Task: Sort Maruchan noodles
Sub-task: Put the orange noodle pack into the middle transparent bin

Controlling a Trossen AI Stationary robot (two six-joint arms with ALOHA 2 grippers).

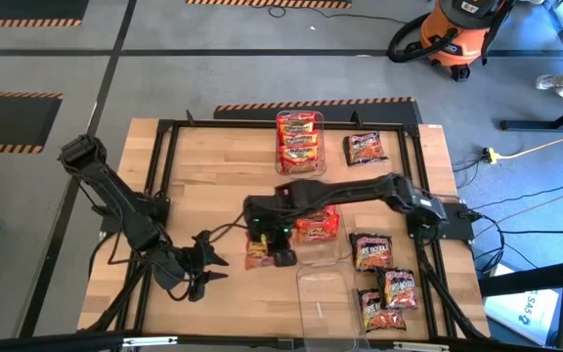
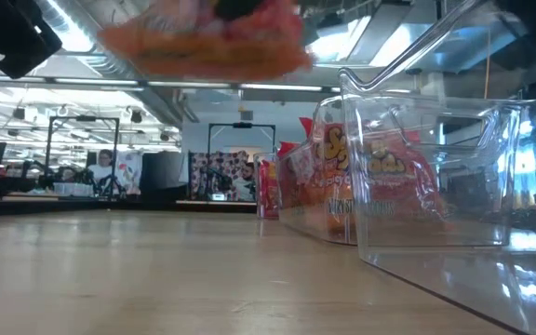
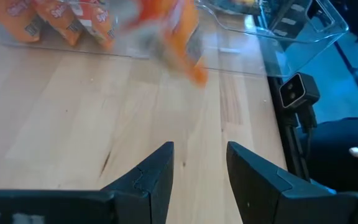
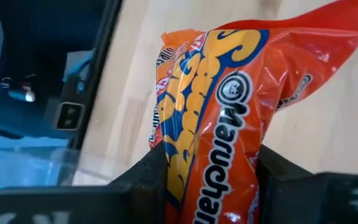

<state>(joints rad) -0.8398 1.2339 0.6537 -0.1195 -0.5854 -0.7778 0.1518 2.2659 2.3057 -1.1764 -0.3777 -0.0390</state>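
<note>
My right gripper [image 1: 262, 244] is over the middle of the table, shut on an orange-red Maruchan noodle packet [image 4: 229, 93]. The low view shows that packet [image 2: 203, 37] blurred and high above the tabletop. My left gripper [image 3: 199, 149] stands open with nothing between its fingers, over the near left part of the table [image 1: 201, 266]. A clear bin [image 1: 299, 142] at the far centre holds red-yellow packets. A second clear bin [image 1: 319, 227] beside my right gripper holds orange-red packets. Dark packets [image 1: 371, 251] lie flat on the table's right side. My right gripper pinches the orange-red packet between its two fingers, one on each side of its bulging body [image 4: 229, 168]. The fingers slant down from above. The packet reaches out past the fingertips and is lifted clear of the table.
An empty clear bin [image 1: 325, 298] stands at the near edge, right of centre; the low view shows it [image 2: 435, 177] close by. One dark packet [image 1: 365, 147] lies at the far right, others [image 1: 389, 298] at the near right. Bare wood [image 1: 203, 186] lies left of centre.
</note>
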